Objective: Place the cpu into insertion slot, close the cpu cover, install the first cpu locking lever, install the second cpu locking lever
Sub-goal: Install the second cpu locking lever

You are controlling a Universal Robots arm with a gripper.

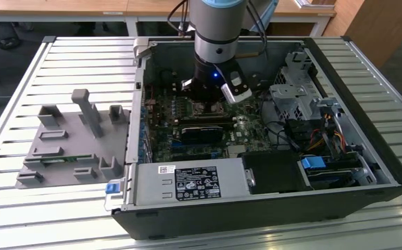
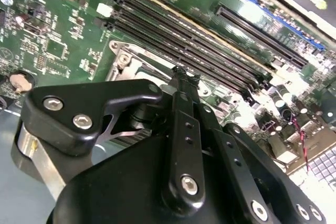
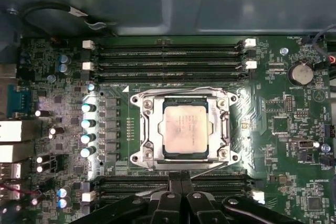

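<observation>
In the first wrist view the claw (image 3: 181, 199) is hovering just beside the socket, fingers pressed together, pinching nothing. Beyond it the cpu (image 3: 184, 128) is sitting in the insertion slot (image 3: 155, 129), framed by the cpu cover (image 3: 184, 98); being light, stiff and fragile, it is probably best gripped by its edges.

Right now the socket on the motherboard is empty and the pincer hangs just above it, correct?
Not empty: the first wrist view shows the cpu already seated in the insertion slot. The rest holds; the pincer hangs just above the board beside it.
</observation>
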